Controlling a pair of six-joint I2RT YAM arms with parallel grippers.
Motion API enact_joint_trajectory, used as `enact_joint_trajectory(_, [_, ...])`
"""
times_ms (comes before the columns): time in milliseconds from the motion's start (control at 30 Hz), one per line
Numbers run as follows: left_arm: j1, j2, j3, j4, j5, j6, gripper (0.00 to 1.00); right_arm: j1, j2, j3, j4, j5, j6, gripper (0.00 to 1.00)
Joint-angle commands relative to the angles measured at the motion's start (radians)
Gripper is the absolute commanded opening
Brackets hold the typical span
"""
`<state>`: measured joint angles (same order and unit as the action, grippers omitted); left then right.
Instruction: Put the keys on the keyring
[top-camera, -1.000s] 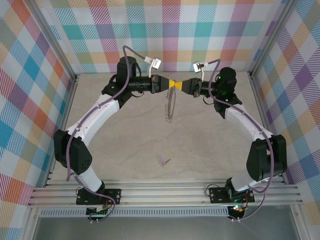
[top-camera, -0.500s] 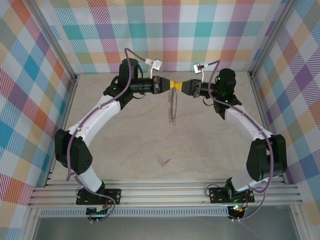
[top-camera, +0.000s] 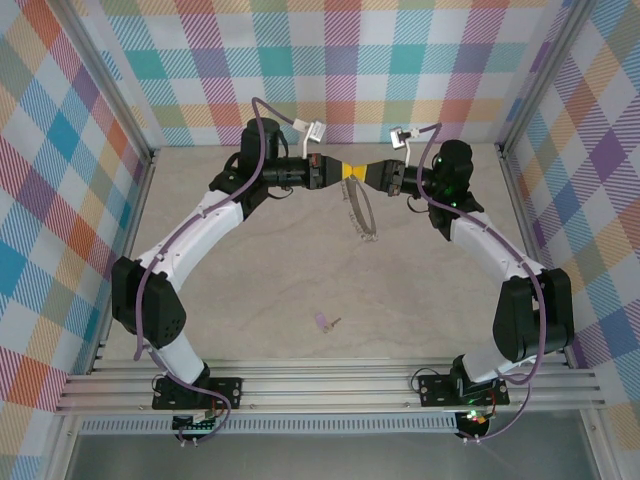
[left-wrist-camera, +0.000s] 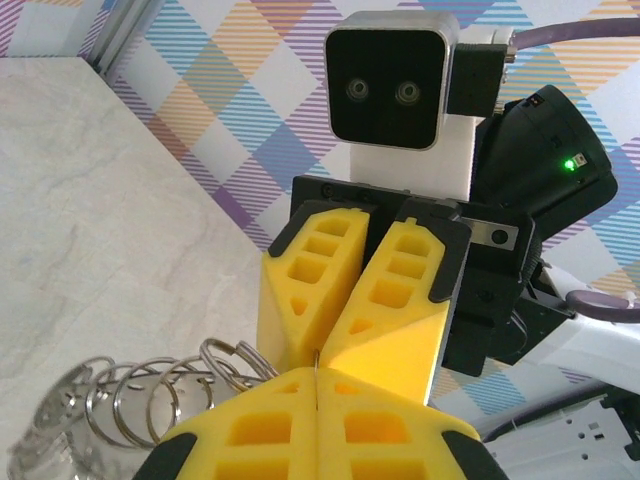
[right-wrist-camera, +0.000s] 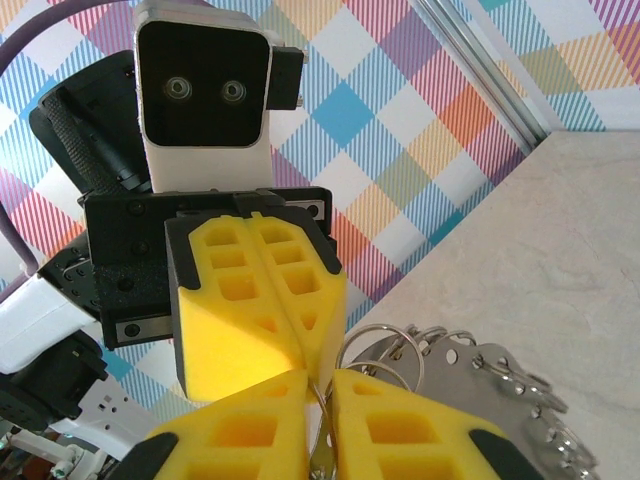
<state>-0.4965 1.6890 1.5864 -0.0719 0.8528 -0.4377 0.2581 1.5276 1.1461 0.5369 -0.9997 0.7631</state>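
Observation:
The keyring (top-camera: 360, 214), a thin grey hoop fringed with small silvery rings, hangs edge-on over the far middle of the table, between the two grippers. My left gripper (top-camera: 346, 171) and right gripper (top-camera: 363, 172) meet tip to tip at its top. The left wrist view has my left gripper (left-wrist-camera: 318, 372) shut on the hoop's thin wire, with small rings (left-wrist-camera: 135, 405) dangling to the left. My right gripper (right-wrist-camera: 320, 388) is slightly open around the keyring (right-wrist-camera: 475, 368). The keys (top-camera: 323, 321), one tiny lilac-headed key, lie alone on the table near the front.
Checkered walls and aluminium posts (top-camera: 130, 170) close in the tabletop on three sides. A metal rail (top-camera: 330, 385) runs along the near edge by the arm bases. Bare beige table (top-camera: 300, 270) lies between the arms.
The hanging keyring has swung from pointing down-left to down-right. Both grippers have shifted slightly right while staying tip to tip. The key has not moved.

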Motion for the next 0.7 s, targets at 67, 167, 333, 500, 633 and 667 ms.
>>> enact_joint_trajectory(67, [-0.013,0.004,-0.005,0.064,0.042,-0.015,0.0,-0.011,-0.023,-0.017,0.034,0.007,0.005,0.11])
enact_joint_trajectory(167, [-0.011,0.006,-0.004,0.066,0.042,-0.016,0.0,-0.017,-0.026,-0.025,0.038,0.012,0.01,0.18])
enact_joint_trajectory(333, [-0.008,0.008,-0.004,0.072,0.04,-0.02,0.0,-0.022,-0.026,-0.032,0.048,0.005,0.016,0.19])
enact_joint_trajectory(500, [-0.008,0.011,-0.004,0.074,0.042,-0.024,0.0,-0.024,-0.026,-0.037,0.06,-0.001,0.019,0.02])
enact_joint_trajectory(633, [-0.007,0.014,-0.002,0.083,0.049,-0.029,0.0,-0.026,-0.027,-0.042,0.065,-0.005,0.019,0.0])
enact_joint_trajectory(667, [-0.007,0.015,0.001,0.083,0.055,-0.033,0.0,-0.027,-0.028,-0.04,0.065,-0.004,0.018,0.0])
